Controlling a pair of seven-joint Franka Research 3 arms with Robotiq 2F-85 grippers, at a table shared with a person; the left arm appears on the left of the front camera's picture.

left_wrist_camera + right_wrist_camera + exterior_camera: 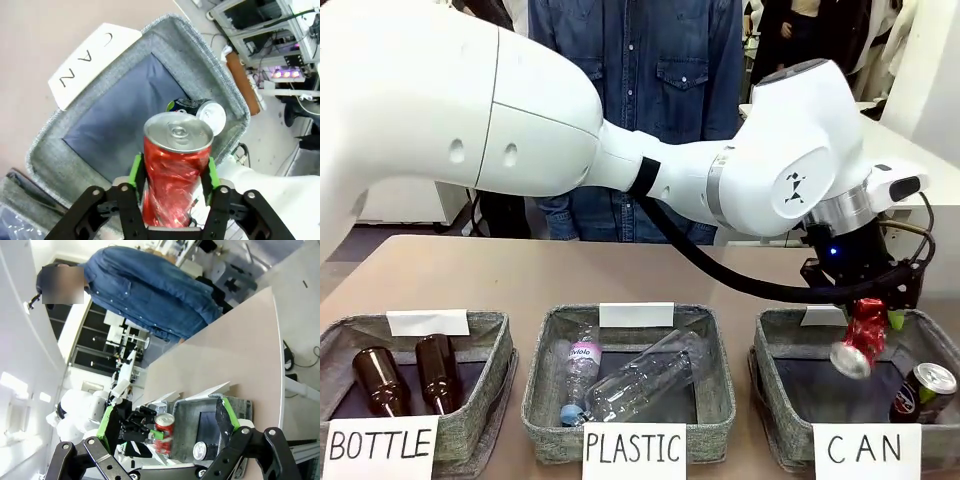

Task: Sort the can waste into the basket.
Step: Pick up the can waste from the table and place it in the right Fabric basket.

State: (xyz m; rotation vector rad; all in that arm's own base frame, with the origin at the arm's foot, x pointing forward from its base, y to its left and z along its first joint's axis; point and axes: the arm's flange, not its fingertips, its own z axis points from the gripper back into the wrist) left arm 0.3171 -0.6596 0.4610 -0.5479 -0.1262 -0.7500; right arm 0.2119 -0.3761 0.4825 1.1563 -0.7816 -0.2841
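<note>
The dented red can (860, 335) hangs tilted, silver top downward, just over the grey basket (785, 440) signed "CAN". My left gripper (876, 318) reaches across from the left and is shut on it. In the left wrist view the red can (175, 170) sits between the two green pads (136, 171), right above the basket's dark bottom (115, 115). The dark blue can (923, 392) lies in the basket's right corner, also seen as the blue can (197, 107) below the red one. My right gripper (166, 412) stands open with nothing in it, looking from afar at the red can (162, 432).
A basket signed "PLASTIC" (545, 415) holds clear plastic bottles (640, 380) in the middle. At the left, a basket signed "BOTTLE" (490, 400) holds two brown bottles (380, 380). A person in a denim shirt (650, 70) stands at the far side. My left arm spans the table.
</note>
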